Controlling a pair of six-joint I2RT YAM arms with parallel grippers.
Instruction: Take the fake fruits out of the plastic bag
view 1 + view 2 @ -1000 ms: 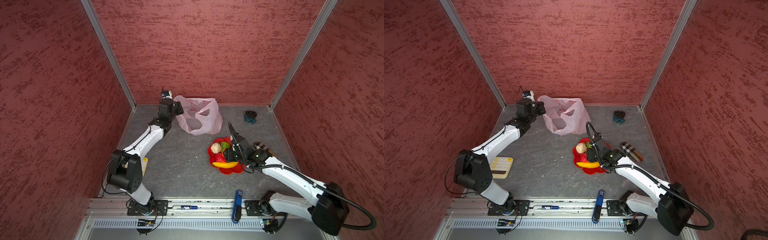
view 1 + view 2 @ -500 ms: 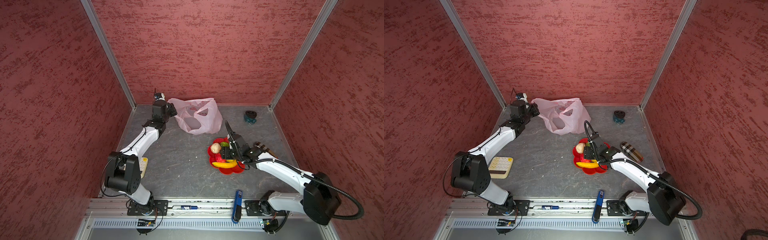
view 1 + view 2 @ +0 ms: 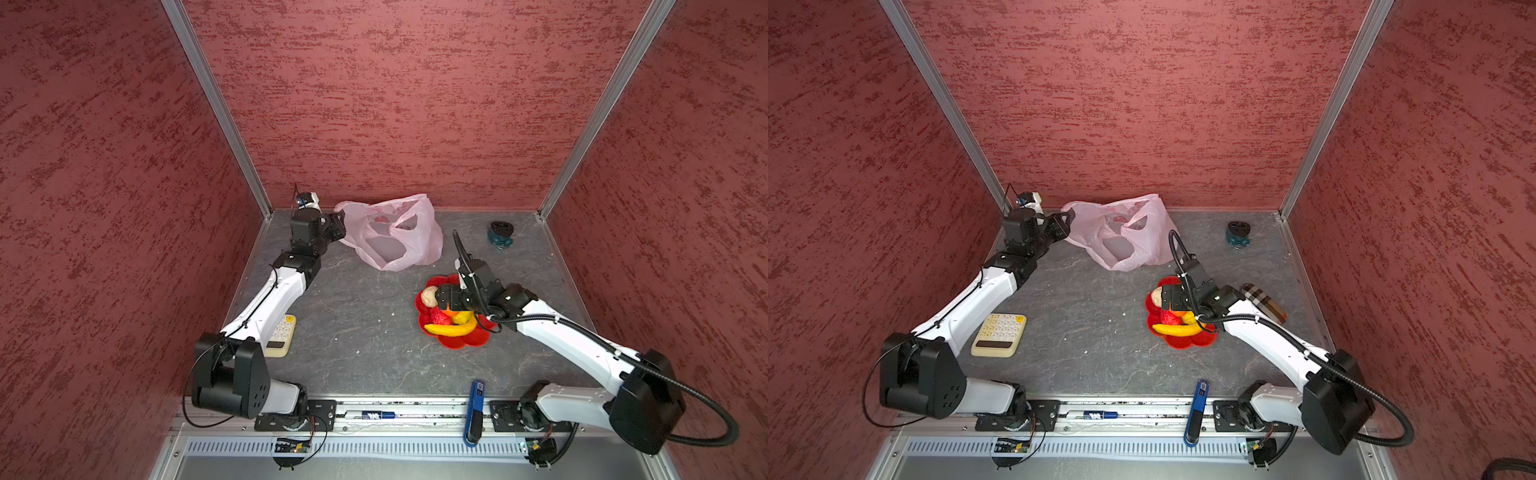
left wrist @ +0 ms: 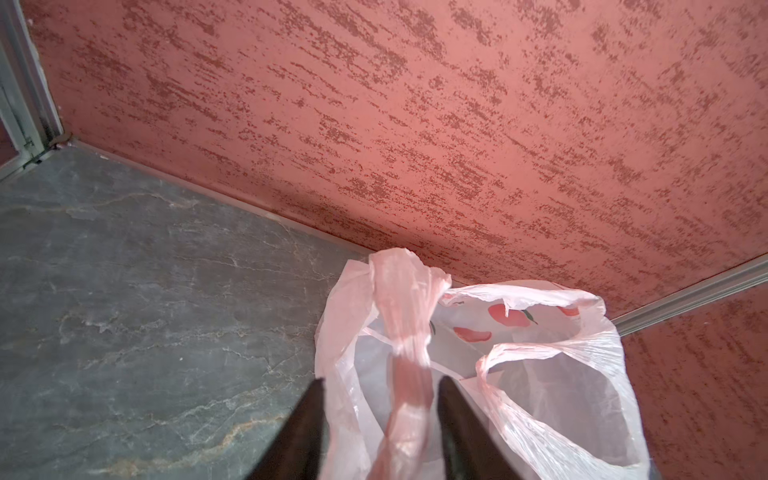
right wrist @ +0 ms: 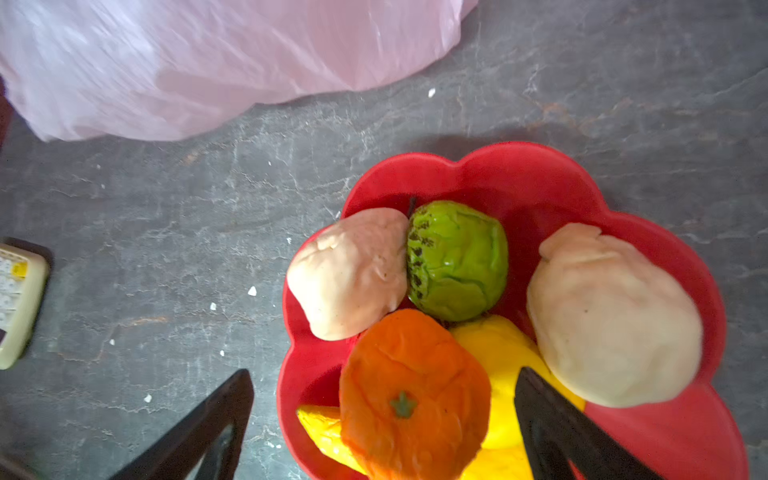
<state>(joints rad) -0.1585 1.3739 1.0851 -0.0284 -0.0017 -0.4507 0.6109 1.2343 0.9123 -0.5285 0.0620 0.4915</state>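
1. We find the fake fruits (image 5: 457, 262) heaped in the red dish (image 5: 519, 166), right of centre.
2. The plastic bag (image 3: 390, 241), printed with red fruit motifs, lies by the back wall (image 3: 395, 104).
3. On the left gripper (image 4: 381, 380) the jaws stand apart, with a bag handle (image 4: 399, 316) passing between them.
4. On the right gripper (image 5: 384, 374) the jaws stand wide apart over the orange (image 5: 415, 415).
5. Bare floor (image 3: 353, 324) lies between dish and calculator (image 3: 998, 334), whose keys we cannot read.

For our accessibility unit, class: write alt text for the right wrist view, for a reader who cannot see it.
The right gripper hangs open over a red flower-shaped dish of fake fruits: an orange one between its jaws, a yellow one, a bumpy green one and two beige ones. Beyond the dish the pink plastic bag lies on the grey table.
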